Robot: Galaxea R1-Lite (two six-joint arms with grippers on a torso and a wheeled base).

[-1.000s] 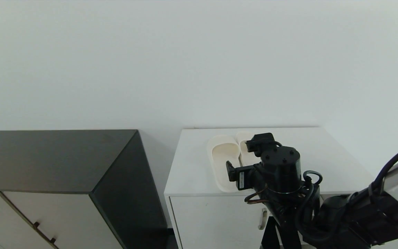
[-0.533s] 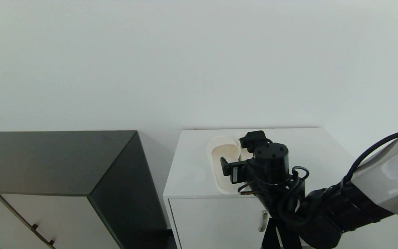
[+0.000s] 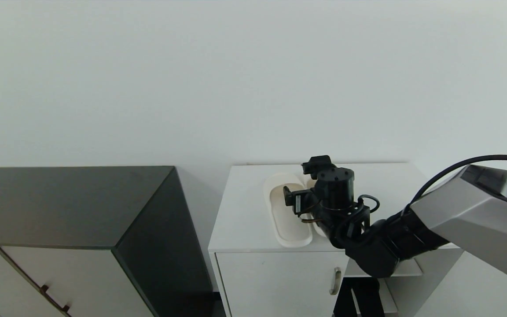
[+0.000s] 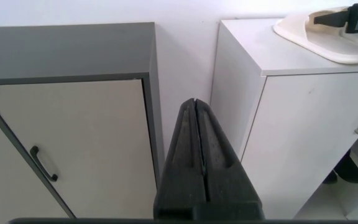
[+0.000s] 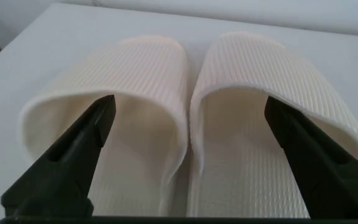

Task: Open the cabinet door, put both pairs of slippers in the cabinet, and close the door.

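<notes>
A: While the right gripper (image 5: 189, 107) hangs over the white cabinet (image 3: 244, 211), how do its fingers stand?
B: Spread wide, one tip above each of the cream slippers (image 3: 286, 215). The pair lies side by side on the cabinet top, toes toward 12 o'clock.
A: And the left gripper (image 4: 199, 155)?
B: Jaws pressed together, holding nothing. It is low down, with the dark grey cabinet (image 4: 67, 43) at its 10 o'clock.

slippers (image 5: 166, 81) between spread right pincer (image 5: 190, 104), wall (image 3: 253, 88) behind
</notes>
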